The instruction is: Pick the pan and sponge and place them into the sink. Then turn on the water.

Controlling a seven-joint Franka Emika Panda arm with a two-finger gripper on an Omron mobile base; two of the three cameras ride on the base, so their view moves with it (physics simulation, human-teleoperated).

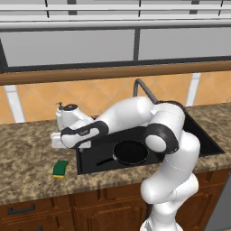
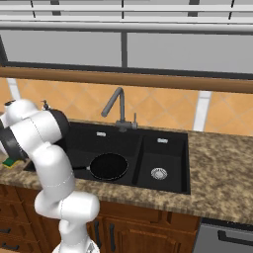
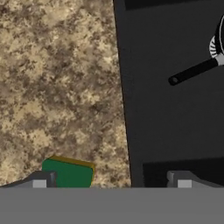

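We list: speckled brown granite tabletop [image 1: 27,153], orange tiled wall [image 2: 163,106], wood cabinets [image 1: 40,210]. Black sink [image 2: 163,143] holds the pan [image 2: 108,166]. Sponge [image 1: 60,168] on tabletop, left of sink. Fingers [image 3: 39,180] spread wide above it, holding nothing.

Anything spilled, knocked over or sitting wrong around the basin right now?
Nothing stands out. The pan lies flat in the sink's left basin, the sponge sits flat on the counter beside it, and the faucet is dry.

sponge [image 2: 8,161] fully visible in the left base view, pan [image 3: 217,48] cut off by the hand view's edge
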